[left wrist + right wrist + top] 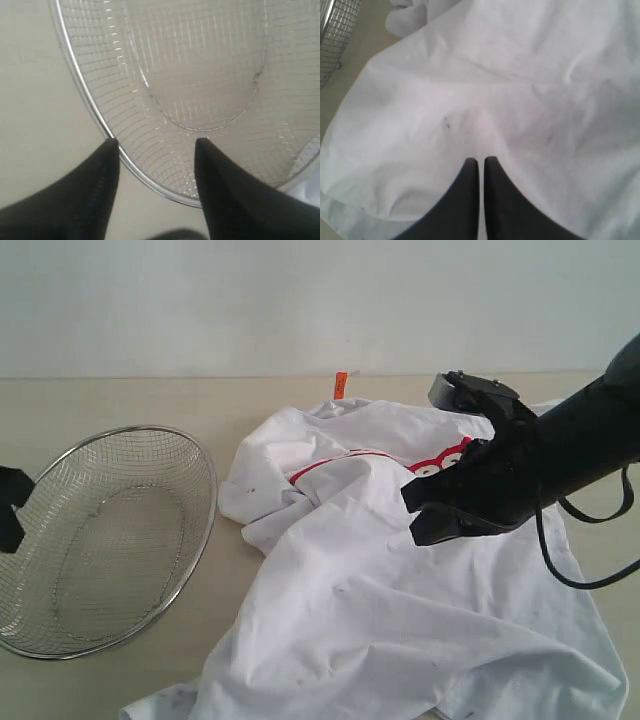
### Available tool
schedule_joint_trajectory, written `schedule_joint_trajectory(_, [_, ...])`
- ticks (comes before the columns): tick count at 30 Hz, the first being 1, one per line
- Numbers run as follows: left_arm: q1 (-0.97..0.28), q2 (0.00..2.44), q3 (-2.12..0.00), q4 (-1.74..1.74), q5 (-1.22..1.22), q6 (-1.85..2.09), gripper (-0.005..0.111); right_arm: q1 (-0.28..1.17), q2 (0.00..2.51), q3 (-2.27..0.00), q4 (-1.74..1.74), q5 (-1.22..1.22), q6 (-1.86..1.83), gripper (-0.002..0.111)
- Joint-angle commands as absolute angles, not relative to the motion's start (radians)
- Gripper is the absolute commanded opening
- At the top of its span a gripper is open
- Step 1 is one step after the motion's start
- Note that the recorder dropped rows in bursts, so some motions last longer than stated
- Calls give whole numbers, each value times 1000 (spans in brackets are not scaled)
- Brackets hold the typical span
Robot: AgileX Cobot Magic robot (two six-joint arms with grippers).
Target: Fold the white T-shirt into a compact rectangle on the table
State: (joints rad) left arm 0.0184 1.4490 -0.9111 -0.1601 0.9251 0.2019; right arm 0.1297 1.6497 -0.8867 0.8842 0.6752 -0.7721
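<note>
Right end effector [481,161] is closed, its two black fingers almost meeting above the white cloth, with nothing held between the tips. In the exterior view it sits right of centre, over the upper middle of the white T-shirt [400,620]. The shirt lies crumpled and unfolded on the tabletop [120,400], filling the centre and lower right of the frame, its lower edge running off the bottom. A red band [345,458] shows among the folds near the top of the shirt, partly hidden by the arm, and the orange collar tag [341,385] stands at the shirt's far edge. A wire-mesh basket [100,540] sits at the left, just beside the shirt. Left end effector [156,142] is open, fingers well apart over the basket's rim and holding nothing.
</note>
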Motion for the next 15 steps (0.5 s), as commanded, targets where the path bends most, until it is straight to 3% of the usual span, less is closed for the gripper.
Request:
schedule_joint_trajectory(1, [56,1439,-857,-147,848,155,45,132,1638,-884,883,676,-783,0])
schedule_joint_trajectory(15, [100,1520,-828,-160,751,145,45,132,1638,-884,884,685,-788,0])
